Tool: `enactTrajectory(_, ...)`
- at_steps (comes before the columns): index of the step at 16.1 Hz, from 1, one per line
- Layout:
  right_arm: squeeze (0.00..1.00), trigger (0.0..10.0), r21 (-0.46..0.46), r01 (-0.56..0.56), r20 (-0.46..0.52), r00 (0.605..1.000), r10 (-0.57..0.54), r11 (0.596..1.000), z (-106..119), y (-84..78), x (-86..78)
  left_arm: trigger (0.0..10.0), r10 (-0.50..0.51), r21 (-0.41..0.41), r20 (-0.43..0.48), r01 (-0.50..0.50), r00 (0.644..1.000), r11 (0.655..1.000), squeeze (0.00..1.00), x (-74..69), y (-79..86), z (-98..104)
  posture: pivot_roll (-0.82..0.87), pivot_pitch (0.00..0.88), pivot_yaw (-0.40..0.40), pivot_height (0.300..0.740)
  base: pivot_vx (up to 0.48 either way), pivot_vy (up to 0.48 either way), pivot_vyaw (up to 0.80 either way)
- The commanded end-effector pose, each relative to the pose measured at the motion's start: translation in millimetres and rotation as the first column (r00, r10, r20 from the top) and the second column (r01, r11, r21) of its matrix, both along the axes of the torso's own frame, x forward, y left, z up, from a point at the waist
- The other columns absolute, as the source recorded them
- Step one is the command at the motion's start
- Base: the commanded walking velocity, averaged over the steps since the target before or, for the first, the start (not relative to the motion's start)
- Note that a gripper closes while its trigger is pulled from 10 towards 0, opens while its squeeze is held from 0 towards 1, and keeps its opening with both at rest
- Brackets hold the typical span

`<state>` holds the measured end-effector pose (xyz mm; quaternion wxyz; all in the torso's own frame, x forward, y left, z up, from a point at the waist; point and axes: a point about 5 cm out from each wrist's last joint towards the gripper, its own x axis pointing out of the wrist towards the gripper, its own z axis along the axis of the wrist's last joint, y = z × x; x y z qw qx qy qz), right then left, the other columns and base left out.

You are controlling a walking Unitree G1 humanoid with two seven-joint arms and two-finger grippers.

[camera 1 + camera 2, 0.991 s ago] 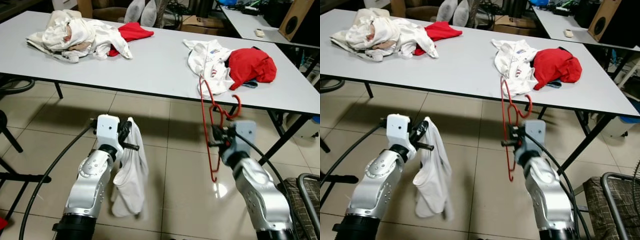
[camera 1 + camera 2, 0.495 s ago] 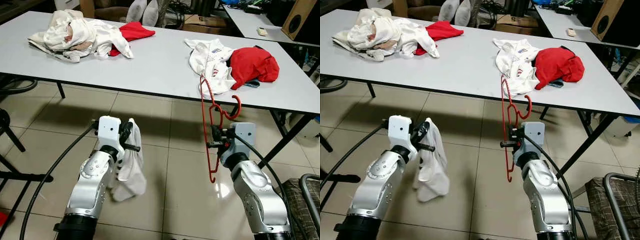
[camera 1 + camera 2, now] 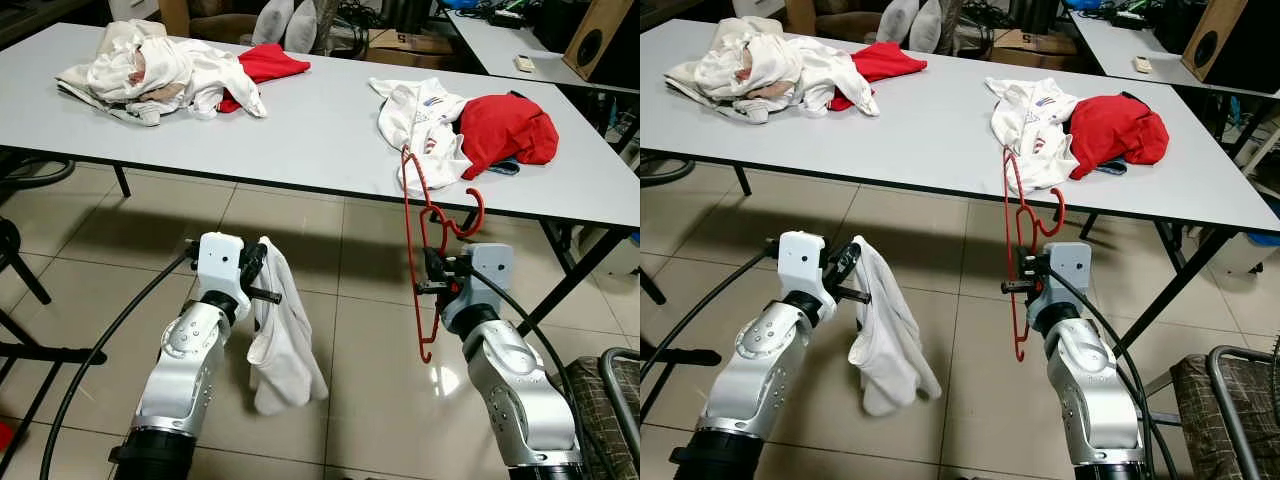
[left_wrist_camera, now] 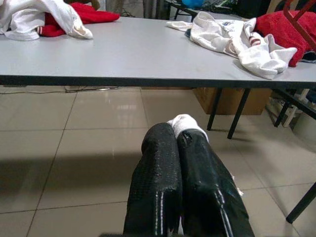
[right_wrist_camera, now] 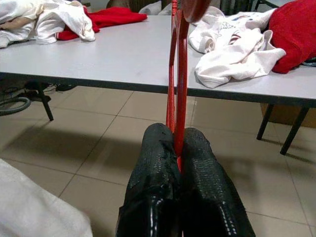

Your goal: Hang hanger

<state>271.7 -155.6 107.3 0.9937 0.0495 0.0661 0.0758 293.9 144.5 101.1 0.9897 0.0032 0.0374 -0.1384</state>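
One red hanger [image 3: 425,250] stands upright over the tiled floor [image 3: 350,400] just before the table [image 3: 310,130], its wire clamped between the closed fingers of the right pincer [image 3: 430,278], while the left pincer [image 3: 262,282] is clamped on a hanging white garment [image 3: 282,345].

A long grey table [image 3: 300,130] on dark legs stands on a floor of glossy beige tiles [image 3: 90,270]. At its far left end lies a heap of white clothes [image 3: 140,75] with a red garment [image 3: 265,65] touching it; toward the right end a crumpled white shirt [image 3: 420,120] lies close to the near edge, just beside a bunched red garment [image 3: 505,130]. A second grey table [image 3: 490,45] stands behind on the right, with a small pale object [image 3: 522,63] on it.
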Motion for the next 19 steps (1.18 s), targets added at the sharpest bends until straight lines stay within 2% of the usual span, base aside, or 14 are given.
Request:
enactTrajectory(1, 0.00, 10.0, -0.023, 0.006, 0.017, 1.000, -0.006, 1.000, 4.1, -5.8, 0.0, 10.0, -0.015, -0.008, 0.038, 0.015, 0.999, 1.000, 0.00, 4.1, -6.1, 7.3, -0.17, 0.000, -0.058, 0.740, 0.000, 0.000, 0.00)
enactTrajectory(5, 0.00, 10.0, -0.038, 0.003, 0.022, 1.000, -0.002, 0.999, 6.3, -9.9, -0.1, 10.0, -0.020, -0.007, 0.047, 0.021, 0.999, 1.000, 0.00, 4.5, -10.3, 7.5, -0.18, 0.000, -0.064, 0.740, 0.000, 0.000, 0.00)
enactTrajectory(14, 0.00, 10.0, -0.063, -0.042, 0.022, 0.999, 0.044, 0.997, 7.7, -5.5, 2.3, 10.0, -0.008, 0.004, 0.057, 0.008, 0.998, 1.000, 0.00, 4.8, -11.4, 6.2, -0.17, 0.000, -0.090, 0.740, 0.000, -0.460, 0.00)
enactTrajectory(19, 0.00, 10.0, -0.065, -0.042, 0.022, 0.999, 0.044, 0.997, 7.6, -5.7, 2.1, 10.0, -0.004, -0.017, 0.044, 0.005, 0.999, 1.000, 0.00, 7.2, -11.6, 5.8, -0.18, 0.000, -0.086, 0.740, 0.000, 0.000, 0.00)
